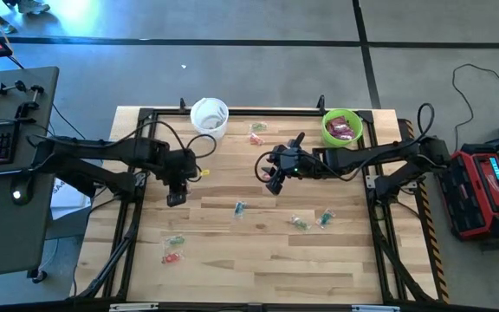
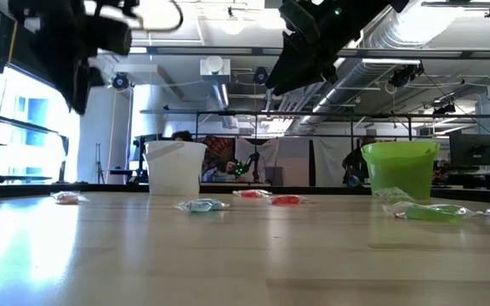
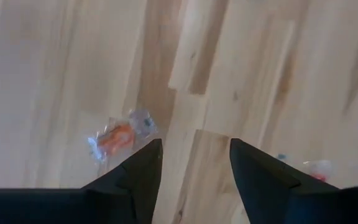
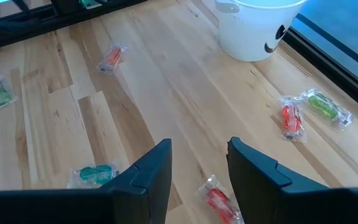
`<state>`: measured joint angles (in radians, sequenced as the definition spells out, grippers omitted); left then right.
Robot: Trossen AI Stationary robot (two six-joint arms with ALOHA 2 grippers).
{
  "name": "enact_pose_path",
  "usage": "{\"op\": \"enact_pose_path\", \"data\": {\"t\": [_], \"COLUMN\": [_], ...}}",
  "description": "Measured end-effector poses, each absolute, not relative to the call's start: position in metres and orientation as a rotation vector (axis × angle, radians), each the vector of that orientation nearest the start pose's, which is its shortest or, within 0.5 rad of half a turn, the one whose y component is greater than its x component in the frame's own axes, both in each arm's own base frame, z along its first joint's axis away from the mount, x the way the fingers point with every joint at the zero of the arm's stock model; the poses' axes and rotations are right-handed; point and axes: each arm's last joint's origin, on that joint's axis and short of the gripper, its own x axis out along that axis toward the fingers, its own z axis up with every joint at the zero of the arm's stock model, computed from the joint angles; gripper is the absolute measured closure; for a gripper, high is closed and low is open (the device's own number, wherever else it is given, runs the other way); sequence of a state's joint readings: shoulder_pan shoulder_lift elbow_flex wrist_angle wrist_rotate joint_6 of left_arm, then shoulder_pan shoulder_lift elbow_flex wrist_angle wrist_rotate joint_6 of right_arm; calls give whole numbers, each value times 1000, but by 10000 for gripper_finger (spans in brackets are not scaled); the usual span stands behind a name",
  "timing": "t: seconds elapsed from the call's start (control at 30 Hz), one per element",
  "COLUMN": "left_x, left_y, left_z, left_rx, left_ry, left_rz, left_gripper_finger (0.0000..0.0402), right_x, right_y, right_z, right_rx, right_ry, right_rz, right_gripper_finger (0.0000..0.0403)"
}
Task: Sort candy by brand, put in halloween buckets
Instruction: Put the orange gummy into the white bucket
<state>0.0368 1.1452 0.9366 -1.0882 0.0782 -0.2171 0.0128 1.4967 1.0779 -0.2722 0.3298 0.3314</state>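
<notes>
Wooden table holds scattered clear-wrapped candy pieces.

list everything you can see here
white bucket: one, white, back edge of table, left of centre
green bucket: one, lime, back edge, right of centre
magenta packets: count unclear, magenta, inside the green bucket
clear-wrapped candies: about eight, green, red, bluish, scattered on table
table: one, light wood
red case: one, red and black, floor, right
left gripper: one, dark, fingers open, above table near white bucket
right gripper: one, dark, fingers open, above table centre
</notes>
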Motion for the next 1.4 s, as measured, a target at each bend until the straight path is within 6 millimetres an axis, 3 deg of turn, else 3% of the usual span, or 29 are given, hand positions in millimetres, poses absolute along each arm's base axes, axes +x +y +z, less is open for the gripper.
{"op": "enact_pose_path", "data": {"t": [0.13,0.33,0.7,1.07,1.4], "left_x": [186,181,188,198,197], "left_y": [12,23,41,48,50], "left_z": [233,201,164,138,138], "left_rx": [-362,-585,-664,-657,-717], "left_ry": [1334,1391,1421,1540,1555], "left_rz": [188,443,687,648,587], "left_gripper_finger": [198,177,177,177,197], "right_x": [322,322,322,322,322], "right_y": [-5,-5,-5,-5,-5], "right_z": [261,261,261,261,261], "right_rx": [198,198,203,204,207], "right_ry": [625,625,625,625,624], "right_rz": [-413,-413,-409,-410,-412], "right_gripper_finger": [261,261,261,261,261]}}
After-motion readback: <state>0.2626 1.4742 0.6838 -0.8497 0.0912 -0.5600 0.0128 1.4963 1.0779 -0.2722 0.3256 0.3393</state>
